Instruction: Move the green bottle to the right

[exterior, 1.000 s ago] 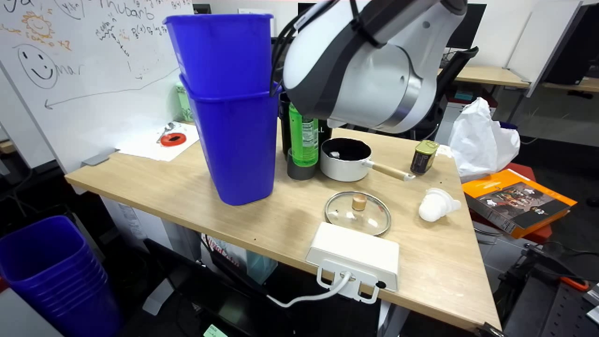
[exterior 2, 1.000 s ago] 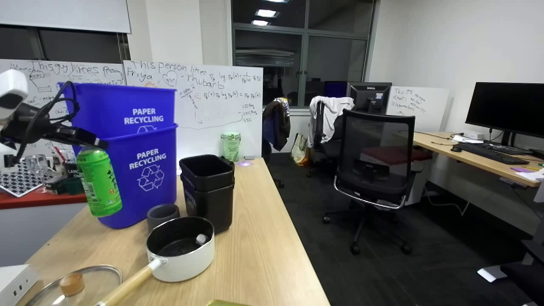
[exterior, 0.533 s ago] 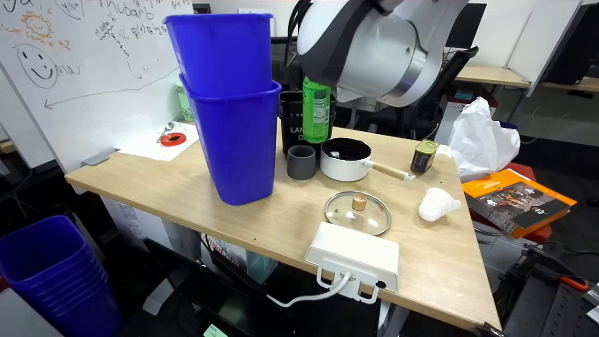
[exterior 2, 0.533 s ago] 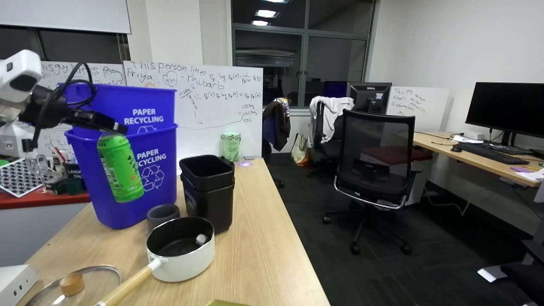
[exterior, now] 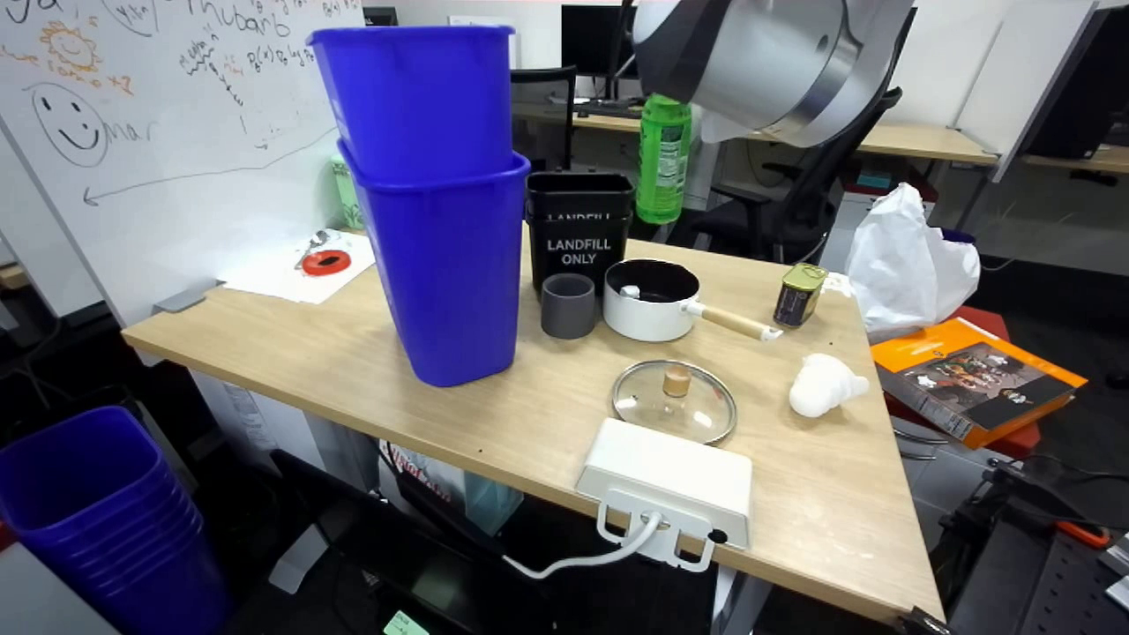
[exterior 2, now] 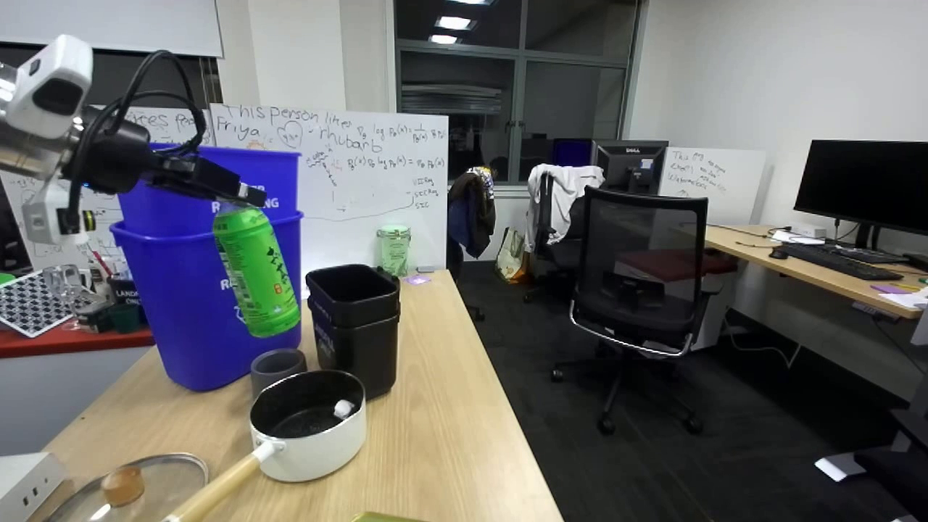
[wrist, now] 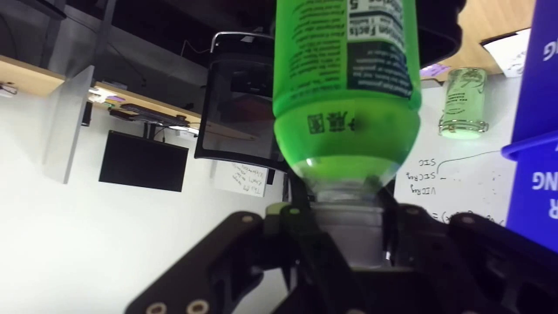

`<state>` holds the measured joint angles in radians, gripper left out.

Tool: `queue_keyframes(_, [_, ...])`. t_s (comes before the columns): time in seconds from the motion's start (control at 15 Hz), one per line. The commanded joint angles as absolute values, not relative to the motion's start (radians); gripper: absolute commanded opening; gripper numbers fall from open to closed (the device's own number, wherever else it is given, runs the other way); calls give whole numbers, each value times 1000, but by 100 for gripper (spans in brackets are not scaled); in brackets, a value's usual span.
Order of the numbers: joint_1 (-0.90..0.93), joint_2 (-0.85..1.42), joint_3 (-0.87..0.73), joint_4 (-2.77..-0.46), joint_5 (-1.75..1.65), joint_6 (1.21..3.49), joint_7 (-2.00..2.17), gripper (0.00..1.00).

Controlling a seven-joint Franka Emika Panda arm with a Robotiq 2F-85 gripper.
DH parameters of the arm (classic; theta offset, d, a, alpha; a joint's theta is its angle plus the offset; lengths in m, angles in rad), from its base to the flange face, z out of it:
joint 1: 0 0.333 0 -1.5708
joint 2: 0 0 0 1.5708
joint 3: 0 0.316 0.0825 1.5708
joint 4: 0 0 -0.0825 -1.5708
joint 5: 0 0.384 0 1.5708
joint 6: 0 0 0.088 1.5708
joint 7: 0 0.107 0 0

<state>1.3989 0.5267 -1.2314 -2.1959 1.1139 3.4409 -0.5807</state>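
In an exterior view: green bottle up in the air, off the worktop, close to upright. Showing higher than the pot and right of the black bins as seen here; can't judge depth. Can't check the grip here, hidden behind the arm.

In an exterior view: green bottle clearly tilted, base angled toward the black bins, in front of the blue bins, higher than the grey cup. Held from the top end, touching nothing below.

Wrist view: fingers clamped on the cap, one each side. Looks well centred.

Reads as the carry step: picked up, not yet set down. Next, probably: travel right, staying high enough to miss the pot and black bins, then take out the tilt, lower base-first onto the worktop, let go only once standing flat. Can't tell the exact landing spot. Worth slowing near touchdown; likely to tip if released tilted.
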Motion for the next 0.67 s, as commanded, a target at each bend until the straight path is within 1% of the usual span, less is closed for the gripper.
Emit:
queue_keyframes(0.0, [1485,530,-1336,-2243,1137,3401,-624,11])
queue_keyframes(0.07, [1436,527,-1292,-2223,1116,3430,-589,36])
queue_keyframes(0.2, [1462,527,-1316,-2238,1116,3423,-591,36])
queue_keyframes(0.6, [1470,529,-1320,-2241,1116,3418,-591,36])
